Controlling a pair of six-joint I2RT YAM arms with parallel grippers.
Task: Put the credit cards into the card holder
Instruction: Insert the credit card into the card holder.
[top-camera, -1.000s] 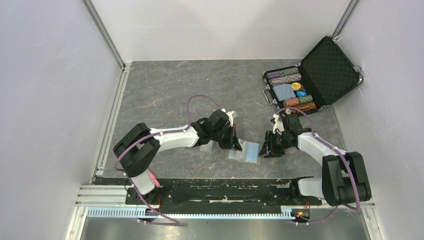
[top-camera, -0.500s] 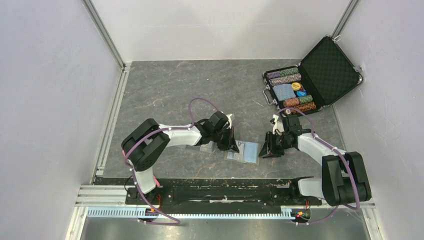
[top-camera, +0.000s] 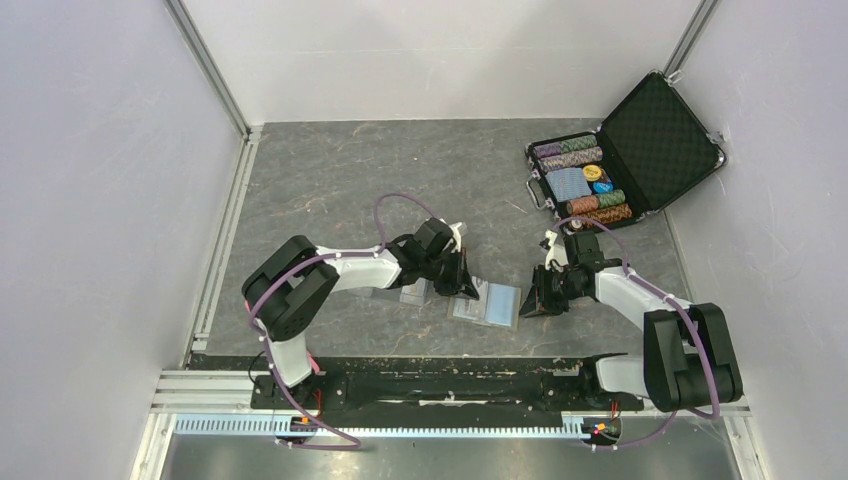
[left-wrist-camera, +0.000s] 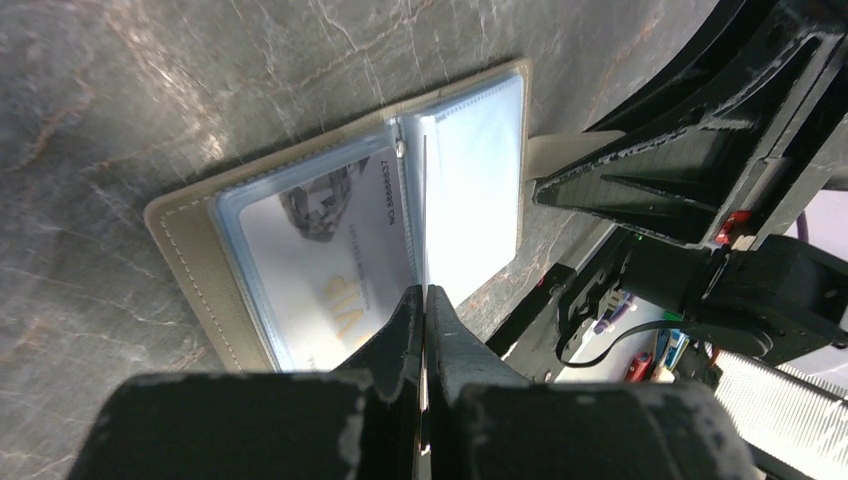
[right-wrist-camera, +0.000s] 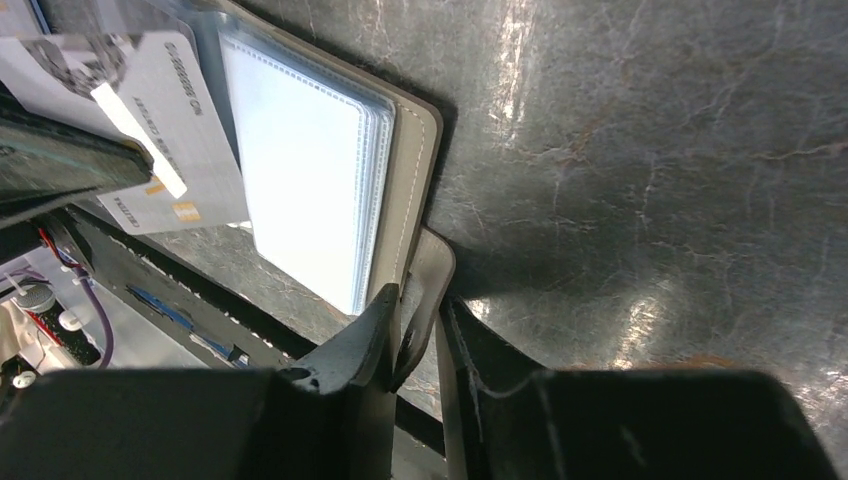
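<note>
The olive-tan card holder lies open on the table, pale blue pockets up. In the left wrist view one credit card with gold letters sits in the left pocket of the holder. My left gripper is shut on the second credit card, seen edge-on over the fold; that card also shows in the right wrist view. My right gripper is closing on the holder's tan snap tab at the right edge of the holder. In the top view the left gripper and right gripper flank the holder.
An open black poker-chip case stands at the back right. Clear plastic card cases lie just left of the holder under my left arm. Grey walls and metal rails bound the table.
The left arm's elbow has swung inward and its gripper has shifted slightly over the holder with the card. The right gripper has stayed on the tab.
</note>
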